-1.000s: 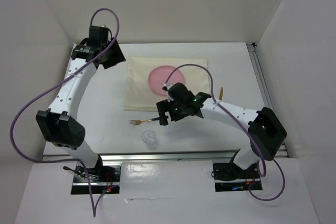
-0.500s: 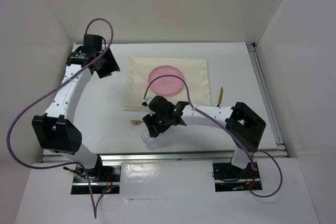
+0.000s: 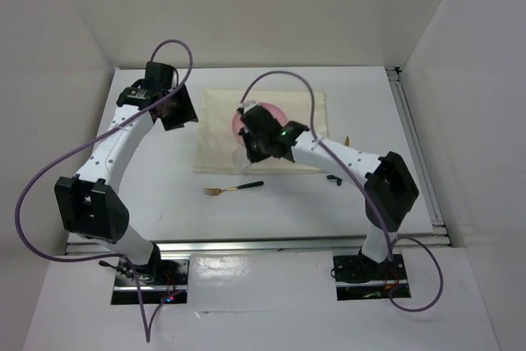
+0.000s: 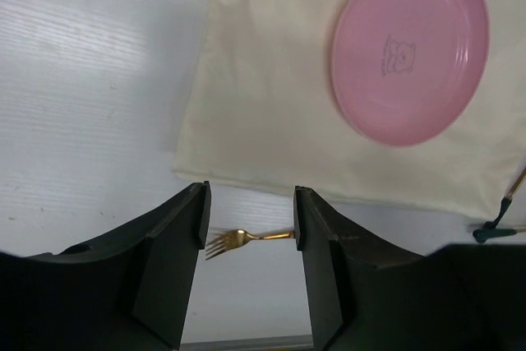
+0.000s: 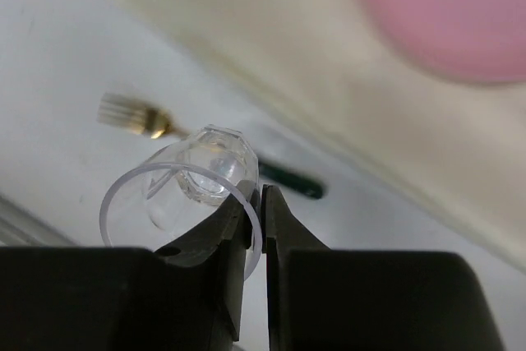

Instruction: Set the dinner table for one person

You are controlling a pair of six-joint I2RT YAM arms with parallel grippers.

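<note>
Right gripper (image 5: 256,223) pinches the clear cup's (image 5: 185,191) rim by the cloth mat's (image 4: 263,96) near edge, with the pink plate (image 4: 408,47) just beyond. Left gripper (image 4: 251,203) gapes empty.

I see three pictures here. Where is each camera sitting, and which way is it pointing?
Top camera: fixed above and behind the arms, looking down on the white tabletop; both arms show.
Left wrist: on the left arm, looking down past the open left gripper at a cream cloth mat and round pink plate.
Right wrist: on the right arm, looking down past the right gripper pinching the rim of a clear plastic cup.
Shared: all three show the gold, dark-handled fork.
</note>
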